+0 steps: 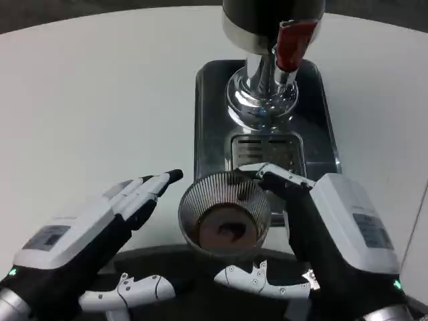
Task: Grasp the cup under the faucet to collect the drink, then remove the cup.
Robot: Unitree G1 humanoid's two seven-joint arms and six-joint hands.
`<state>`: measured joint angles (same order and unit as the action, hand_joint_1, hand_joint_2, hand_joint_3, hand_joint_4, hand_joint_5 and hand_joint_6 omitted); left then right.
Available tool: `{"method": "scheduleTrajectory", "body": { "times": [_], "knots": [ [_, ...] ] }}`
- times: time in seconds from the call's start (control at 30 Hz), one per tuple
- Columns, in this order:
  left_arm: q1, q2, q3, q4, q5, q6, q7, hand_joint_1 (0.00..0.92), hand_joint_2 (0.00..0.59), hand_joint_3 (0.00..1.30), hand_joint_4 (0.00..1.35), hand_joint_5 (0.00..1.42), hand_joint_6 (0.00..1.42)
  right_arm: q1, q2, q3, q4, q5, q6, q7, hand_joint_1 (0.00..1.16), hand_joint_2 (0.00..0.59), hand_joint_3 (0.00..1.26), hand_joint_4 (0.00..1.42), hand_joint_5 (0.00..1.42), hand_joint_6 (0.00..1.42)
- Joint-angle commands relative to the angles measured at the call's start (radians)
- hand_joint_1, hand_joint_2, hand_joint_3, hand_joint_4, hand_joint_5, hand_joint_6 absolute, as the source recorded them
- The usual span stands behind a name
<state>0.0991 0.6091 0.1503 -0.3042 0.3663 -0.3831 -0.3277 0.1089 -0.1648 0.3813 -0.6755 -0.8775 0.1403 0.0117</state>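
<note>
White table (pixel 100 87) fills the head view. At upper centre stands the drink dispenser (pixel 267 27) — dark body, chrome pedestal, red tap handle (pixel 292 41) at its front. It sits on a dark metal drip tray (pixel 214 120) with a slotted grate (pixel 266 152) at the near end.

Right hand (pixel 314 221): white back up, fingers curved around the far and right side of the cup, thumb reaching under its near side — it grips the cup.

Left hand (pixel 100 227): fingers straight and lying side by side, pointing toward the cup, tips just beside its left rim; cannot tell whether they touch it. Thumb stretched out below, apart from the fingers. It holds nothing.

Cup (pixel 224 214): clear, ribbed wall, brown liquid in the bottom. It is held up in front of the near edge of the drip tray, nearer the robot than the grate, and well short of the tap.
</note>
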Motion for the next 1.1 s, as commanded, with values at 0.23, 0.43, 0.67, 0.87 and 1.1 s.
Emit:
{"method": "scheduleTrajectory", "body": {
  "times": [0.23,0.43,0.67,0.87,1.1],
  "knots": [
    [0.064,-0.018,0.009,-0.070,0.031,0.038,0.029,0.000,0.070,0.00,0.00,0.00,0.00,0.035,0.008,-0.001,-0.056,0.004,-0.055,0.010,1.02,0.263,0.91,1.23,1.39,1.42],
    [0.080,-0.027,0.007,-0.096,0.034,0.055,0.022,0.000,0.070,0.00,0.00,0.00,0.00,0.050,0.005,-0.004,-0.068,0.009,-0.061,0.019,1.02,0.263,0.91,1.23,1.39,1.42],
    [0.099,-0.032,0.004,-0.125,0.033,0.069,0.017,0.000,0.072,0.00,0.00,0.00,0.00,0.067,0.005,-0.003,-0.080,0.011,-0.068,0.030,1.02,0.263,0.91,1.23,1.39,1.42],
    [0.106,-0.033,0.001,-0.132,0.029,0.073,0.017,0.000,0.072,0.00,0.00,0.00,0.00,0.072,0.007,-0.005,-0.083,0.012,-0.074,0.038,1.02,0.263,0.91,1.23,1.39,1.42],
    [0.106,-0.032,0.001,-0.132,0.030,0.070,0.018,0.000,0.072,0.00,0.00,0.00,0.00,0.075,0.013,0.003,-0.081,0.012,-0.075,0.043,1.02,0.263,0.91,1.23,1.39,1.42]
  ]
}}
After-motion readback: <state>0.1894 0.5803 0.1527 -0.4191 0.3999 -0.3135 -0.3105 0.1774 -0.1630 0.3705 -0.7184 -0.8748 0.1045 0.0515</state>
